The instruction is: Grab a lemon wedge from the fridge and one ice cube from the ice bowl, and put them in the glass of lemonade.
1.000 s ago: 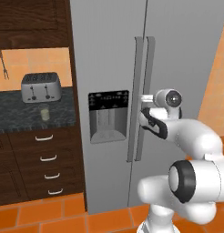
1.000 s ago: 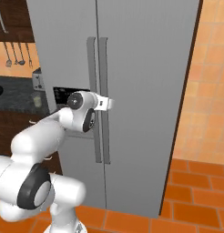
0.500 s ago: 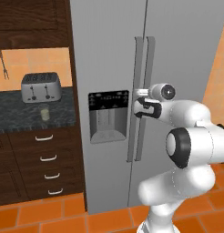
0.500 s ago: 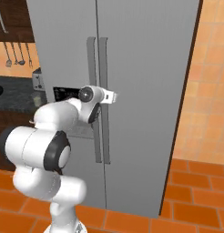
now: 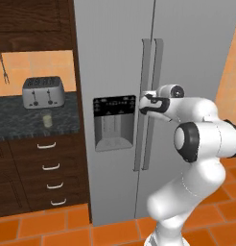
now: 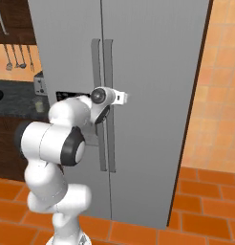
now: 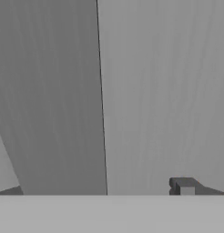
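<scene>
A kitchen of orange floor tiles and dark wood cabinets holds the tall grey steel side-by-side fridge (image 5: 120,72), doors shut. The arm's fingers (image 5: 143,102) sit wide apart at its long vertical handles (image 5: 147,67), holding nothing. At nine o'clock, the small clear glass of pale lemonade (image 5: 46,120) stands on the dark speckled bench (image 5: 14,120) before a silver toaster (image 5: 42,91).

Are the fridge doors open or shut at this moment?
Shut. Both doors of the fridge lie flush, with a thin seam between them, and the gripper is at the handles.
</scene>
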Tool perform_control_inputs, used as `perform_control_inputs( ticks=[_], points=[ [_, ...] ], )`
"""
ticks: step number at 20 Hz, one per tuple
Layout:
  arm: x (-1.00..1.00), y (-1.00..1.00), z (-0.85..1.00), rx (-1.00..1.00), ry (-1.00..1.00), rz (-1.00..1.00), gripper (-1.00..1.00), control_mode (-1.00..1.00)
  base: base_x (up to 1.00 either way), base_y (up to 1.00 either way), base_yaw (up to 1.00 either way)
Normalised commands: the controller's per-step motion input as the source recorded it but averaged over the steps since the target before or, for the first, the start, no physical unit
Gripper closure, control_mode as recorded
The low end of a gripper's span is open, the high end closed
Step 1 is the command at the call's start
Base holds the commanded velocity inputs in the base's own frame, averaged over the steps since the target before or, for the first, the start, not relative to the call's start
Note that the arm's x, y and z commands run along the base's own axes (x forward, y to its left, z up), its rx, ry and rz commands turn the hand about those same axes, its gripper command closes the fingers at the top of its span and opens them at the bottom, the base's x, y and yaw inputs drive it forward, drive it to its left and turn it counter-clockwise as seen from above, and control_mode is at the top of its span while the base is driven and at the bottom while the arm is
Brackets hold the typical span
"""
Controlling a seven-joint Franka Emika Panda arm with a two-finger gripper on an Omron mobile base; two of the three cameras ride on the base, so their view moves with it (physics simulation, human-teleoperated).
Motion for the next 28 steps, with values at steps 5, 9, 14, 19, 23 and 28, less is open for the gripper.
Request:
perform_control_inputs(
  ticks=[5,9,14,19,23,28],
  points=[
    [0.66,0.00,-0.04,0.00,0.00,0.00,-1.00,-1.00,0.00,0.00,0.00],
    [0.74,0.01,-0.32,-0.03,-0.04,0.00,-1.00,-1.00,0.00,0.00,0.00],
    [0.84,0.10,-0.23,-0.02,-0.01,-0.01,-1.00,-1.00,0.00,0.00,0.00],
    [0.74,0.07,-0.05,-0.01,0.00,-0.02,1.00,-1.00,0.00,0.00,0.00],
    [0.03,0.04,0.14,-0.05,0.22,-0.12,1.00,-1.00,0.00,0.00,0.00],
    [-0.01,0.00,0.62,-0.09,0.38,-0.14,1.00,-1.00,0.00,0.00,0.00]
  ],
)
